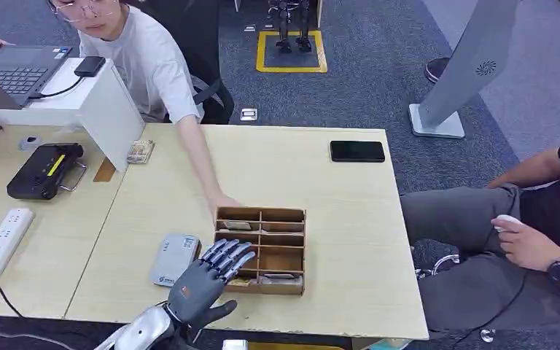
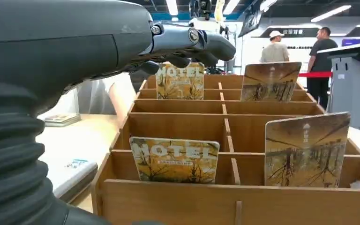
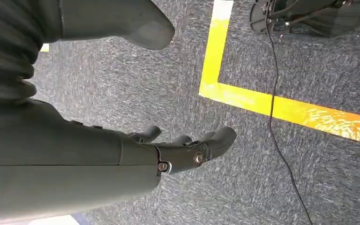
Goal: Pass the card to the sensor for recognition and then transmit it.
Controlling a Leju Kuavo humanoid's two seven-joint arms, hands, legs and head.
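The left hand (image 1: 215, 268) hovered with fingers spread, empty, over the wooden card box (image 1: 262, 250); the near card (image 2: 174, 159) stood in its compartment, ungrasped. Picking, scanning at the grey sensor (image 1: 174, 258) and handover all remained

Brown wooden organiser box (image 1: 261, 249) on pale beige tabletop (image 1: 335, 189). Yellow-orange cards (image 2: 175, 159) lettered "HOTEL", with dark tree pattern. Dark grey left robot hand (image 1: 211, 275). Black phone (image 1: 356, 151). Grey carpet floor (image 3: 262, 178), yellow stripe (image 3: 281, 105).
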